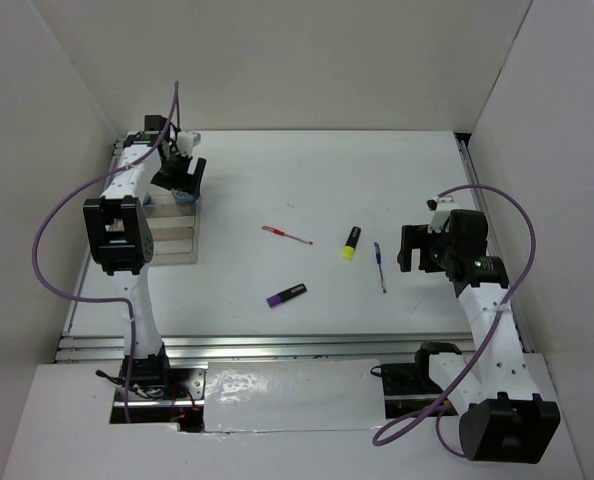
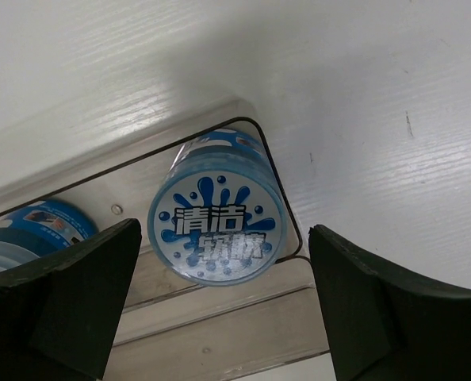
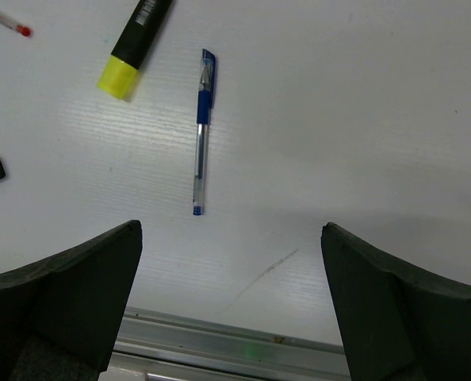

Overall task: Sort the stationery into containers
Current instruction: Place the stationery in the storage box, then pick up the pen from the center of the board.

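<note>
White tabletop (image 1: 377,180) bears a clear plastic organiser tray (image 2: 220,321), a blue round white-topped tub (image 2: 217,230) in its corner compartment. My left gripper (image 2: 226,228) hangs apart above it, touching nothing; my right gripper (image 3: 231,238), apart, hovers over a thin blue pen (image 3: 201,135).

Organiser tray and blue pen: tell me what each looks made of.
Organiser tray: apparently clear, glossy plastic, faintly tan; its walls are see-through and catch highlights.
Blue pen: probably plastic; transparent barrel, opaque blue grip and cap.
</note>
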